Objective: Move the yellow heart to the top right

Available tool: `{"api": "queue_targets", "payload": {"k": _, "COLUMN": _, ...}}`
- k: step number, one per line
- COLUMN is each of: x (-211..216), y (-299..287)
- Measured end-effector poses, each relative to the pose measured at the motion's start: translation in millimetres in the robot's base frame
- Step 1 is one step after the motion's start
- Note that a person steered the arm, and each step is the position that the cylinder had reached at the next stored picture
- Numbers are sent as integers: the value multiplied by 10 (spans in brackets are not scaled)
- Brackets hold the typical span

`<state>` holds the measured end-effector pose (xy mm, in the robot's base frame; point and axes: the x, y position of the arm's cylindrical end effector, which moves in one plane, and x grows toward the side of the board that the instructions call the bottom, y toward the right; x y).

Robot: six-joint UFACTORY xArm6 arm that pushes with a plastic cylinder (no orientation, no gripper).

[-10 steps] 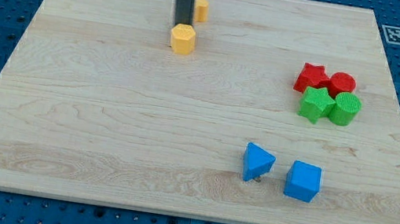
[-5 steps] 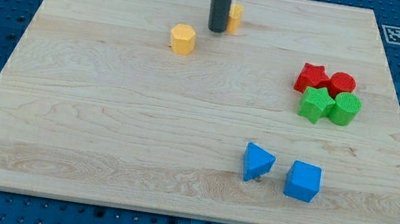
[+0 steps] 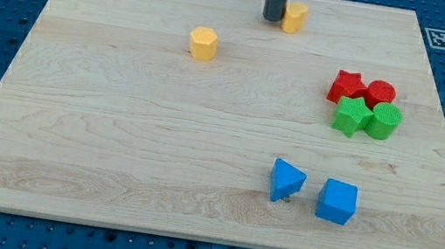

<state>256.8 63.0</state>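
Note:
A small yellow block [image 3: 294, 17], partly hidden by the rod so its heart shape is hard to make out, lies near the board's top edge, right of centre. My tip [image 3: 273, 18] touches its left side. A yellow hexagon block [image 3: 204, 43] lies apart, lower and to the view's left of my tip.
At the right, a red star [image 3: 346, 86], a red cylinder [image 3: 380, 93], a green star [image 3: 352, 116] and a green cylinder [image 3: 385, 121] sit bunched together. A blue triangle [image 3: 286, 180] and a blue cube [image 3: 337, 201] lie near the bottom right. A marker tag [image 3: 439, 39] is at the top right corner.
My tip has slid to the right along the top of the board, pushing the small yellow block to the right with it. The yellow hexagon stays where it was.

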Motion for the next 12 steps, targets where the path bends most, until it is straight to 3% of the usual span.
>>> {"api": "queue_targets", "payload": {"k": 2, "x": 279, "y": 355}}
{"api": "queue_targets", "payload": {"k": 4, "x": 287, "y": 740}}
{"api": "queue_targets", "payload": {"k": 9, "x": -190, "y": 861}}
{"api": "queue_targets", "payload": {"k": 12, "x": 148, "y": 1520}}
